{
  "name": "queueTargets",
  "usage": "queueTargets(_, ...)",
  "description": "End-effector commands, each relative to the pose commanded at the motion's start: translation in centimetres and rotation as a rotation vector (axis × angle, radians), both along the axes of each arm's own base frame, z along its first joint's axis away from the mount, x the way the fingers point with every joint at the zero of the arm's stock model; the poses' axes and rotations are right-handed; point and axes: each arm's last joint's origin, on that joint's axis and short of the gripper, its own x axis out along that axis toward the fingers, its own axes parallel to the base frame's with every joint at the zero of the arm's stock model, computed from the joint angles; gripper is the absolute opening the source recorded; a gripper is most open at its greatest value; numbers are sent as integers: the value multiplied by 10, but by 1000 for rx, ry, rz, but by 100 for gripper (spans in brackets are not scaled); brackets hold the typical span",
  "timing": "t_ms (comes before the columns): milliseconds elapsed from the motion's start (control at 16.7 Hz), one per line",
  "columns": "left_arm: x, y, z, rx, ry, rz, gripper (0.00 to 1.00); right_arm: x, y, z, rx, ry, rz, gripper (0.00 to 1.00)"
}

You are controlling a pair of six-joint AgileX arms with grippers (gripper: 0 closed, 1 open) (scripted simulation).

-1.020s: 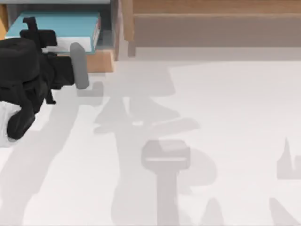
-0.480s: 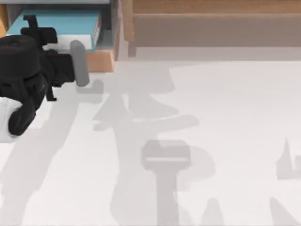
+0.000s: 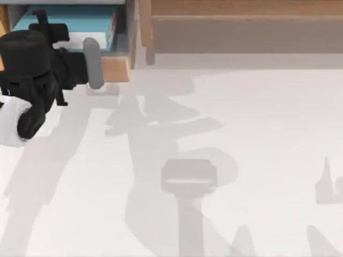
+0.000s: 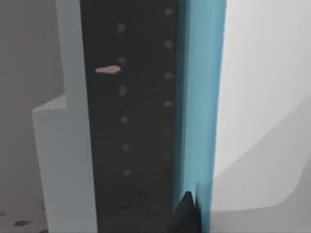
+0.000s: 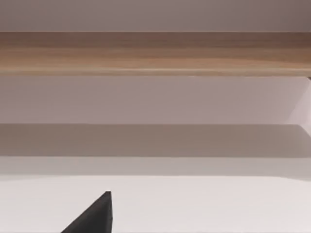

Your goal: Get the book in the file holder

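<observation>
book in the holder, left arm over it

white tabletop from above: the left gripper hung over the grey file holder at the far left corner, where the teal book lay inside; whether it pinched the book i could not tell. a long brown shelf unit stood alongside.

left wrist: a dark fingertip touched the book's smooth teal cover, beside the speckled floor.

right wrist: a wooden shelf edge.

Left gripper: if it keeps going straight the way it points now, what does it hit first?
Likely the book in the file holder: the left gripper sits at the holder's tan front, aimed inward along the cover. Depth unclear.
</observation>
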Motion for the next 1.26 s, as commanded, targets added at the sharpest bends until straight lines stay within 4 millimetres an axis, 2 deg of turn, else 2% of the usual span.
queueTargets(120,0,0,0,0,0,0,0,0,0,0,0,0,0,100)
queueTargets(900,0,0,0,0,0,0,98,0,0,0,0,0,0,100)
queueTargets(1260,0,0,0,0,0,0,100,0,0,0,0,0,0,100)
